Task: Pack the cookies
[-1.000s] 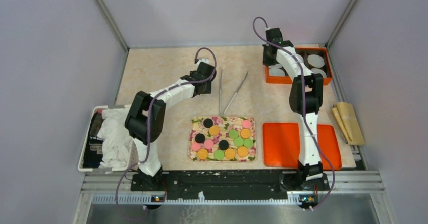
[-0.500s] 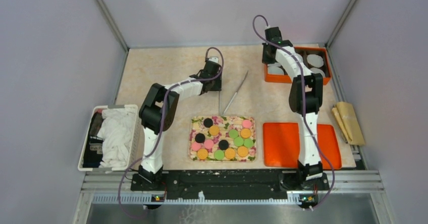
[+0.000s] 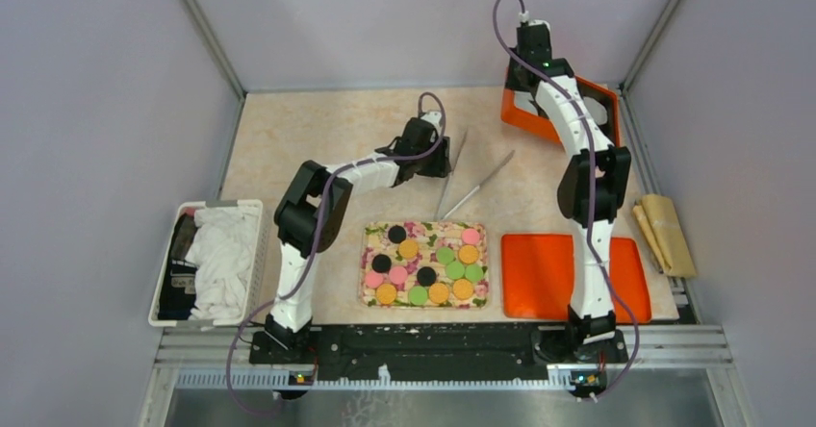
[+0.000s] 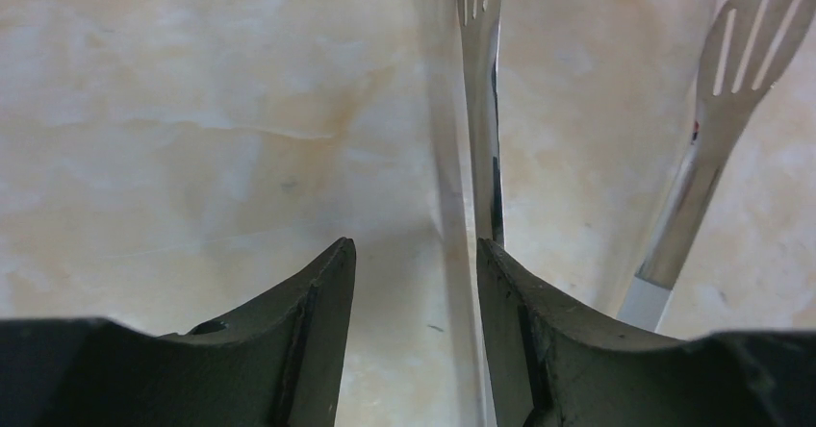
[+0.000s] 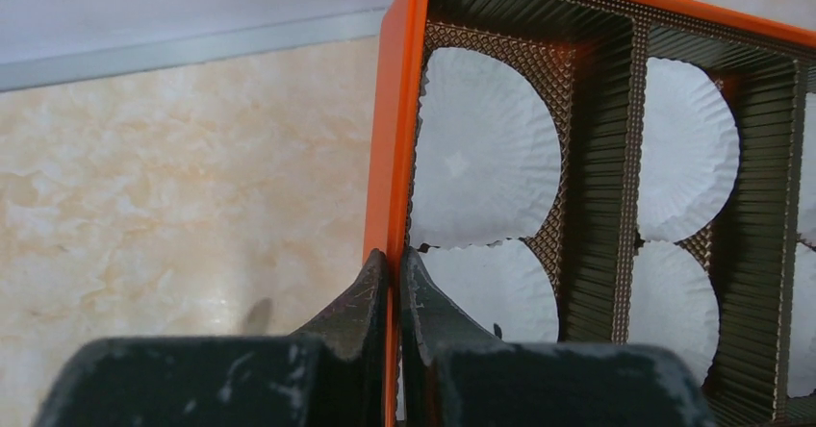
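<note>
Black, orange, pink, green cookies [image 3: 426,276] cover the floral tray [image 3: 423,226]; beyond it, the orange box [image 5: 395,110] holds white cups [image 5: 486,148].

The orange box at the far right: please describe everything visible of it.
The orange box is rectangular, with thin walls and a dark ribbed insert dividing it into compartments; each visible one holds a white paper cup. The right gripper is shut on one wall, and the box appears tilted.

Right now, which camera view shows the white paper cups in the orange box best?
The right wrist view: several paper cups lie plainly in the compartments of the orange box. The top view shows only a glimpse, behind the right arm. The left wrist view shows none.
</note>
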Available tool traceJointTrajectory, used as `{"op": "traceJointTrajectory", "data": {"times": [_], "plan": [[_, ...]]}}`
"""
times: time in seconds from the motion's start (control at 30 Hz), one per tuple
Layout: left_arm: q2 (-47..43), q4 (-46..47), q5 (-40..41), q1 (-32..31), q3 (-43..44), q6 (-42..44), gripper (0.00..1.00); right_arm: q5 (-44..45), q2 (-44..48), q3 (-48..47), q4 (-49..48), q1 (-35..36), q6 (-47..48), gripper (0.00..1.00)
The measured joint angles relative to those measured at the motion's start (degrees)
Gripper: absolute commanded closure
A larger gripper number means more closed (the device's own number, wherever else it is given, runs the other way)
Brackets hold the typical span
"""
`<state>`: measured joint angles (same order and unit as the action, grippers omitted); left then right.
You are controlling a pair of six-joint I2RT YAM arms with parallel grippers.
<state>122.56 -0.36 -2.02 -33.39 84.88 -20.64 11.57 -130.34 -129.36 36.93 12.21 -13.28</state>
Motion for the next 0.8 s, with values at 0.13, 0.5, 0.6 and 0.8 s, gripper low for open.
{"op": "traceJointTrajectory", "data": {"times": [0.13,0.5,0.6,0.8], "plan": [[0.00,0.55,-3.58,-2.40,0.24,-0.20,0.44,-0.68,0.02,-1.18,-1.11,0.02,-0.28,1.00],[0.00,3.19,-12.92,-8.28,-0.02,-1.53,0.44,-3.45,0.00,-1.18,-1.60,0.09,-0.26,1.00],[0.02,4.39,-15.65,-9.11,-0.35,-1.88,0.44,-4.17,0.00,-1.20,-1.75,0.22,-0.26,1.00],[0.22,7.96,-19.78,-9.90,-1.95,-1.95,0.44,-5.42,-0.61,-2.73,-1.53,0.96,-0.22,1.00]]}}
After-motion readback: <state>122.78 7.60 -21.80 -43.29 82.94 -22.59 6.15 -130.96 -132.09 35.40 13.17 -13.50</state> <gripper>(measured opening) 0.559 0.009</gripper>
